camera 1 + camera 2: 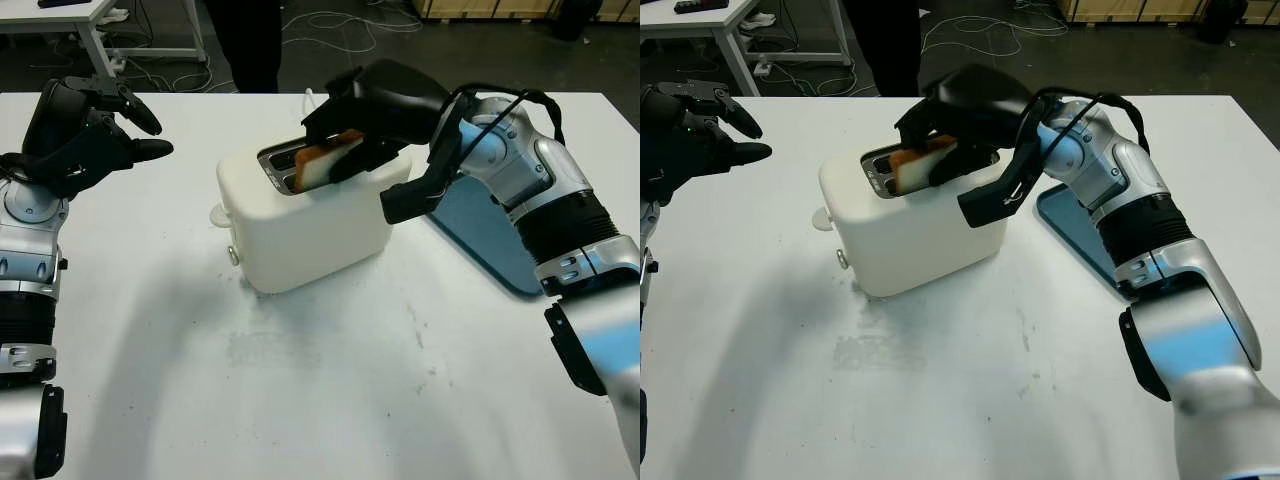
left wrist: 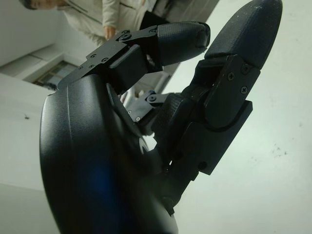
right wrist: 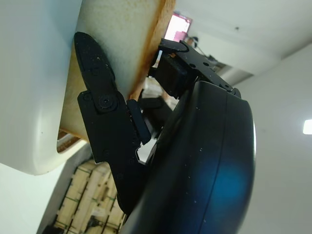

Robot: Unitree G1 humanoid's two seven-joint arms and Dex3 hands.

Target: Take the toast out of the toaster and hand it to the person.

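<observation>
My right hand (image 1: 345, 150) is clamped on the toast (image 1: 322, 160), half-risen from the toaster (image 1: 300, 225) slot; lifting askew could jam or tear it. My left hand (image 1: 85, 135) hovers empty.

We count:
- one toaster (image 1: 300, 225), white
- one toast (image 1: 322, 160) in its slot
- one blue tray (image 1: 480, 235)
- one white table (image 1: 330, 390)
- two robot hands: the right hand (image 1: 370, 125) and the left hand (image 1: 95, 130)
- one person (image 1: 248, 40) standing beyond the table's far edge
- one second table (image 1: 60, 15) at the far left
</observation>
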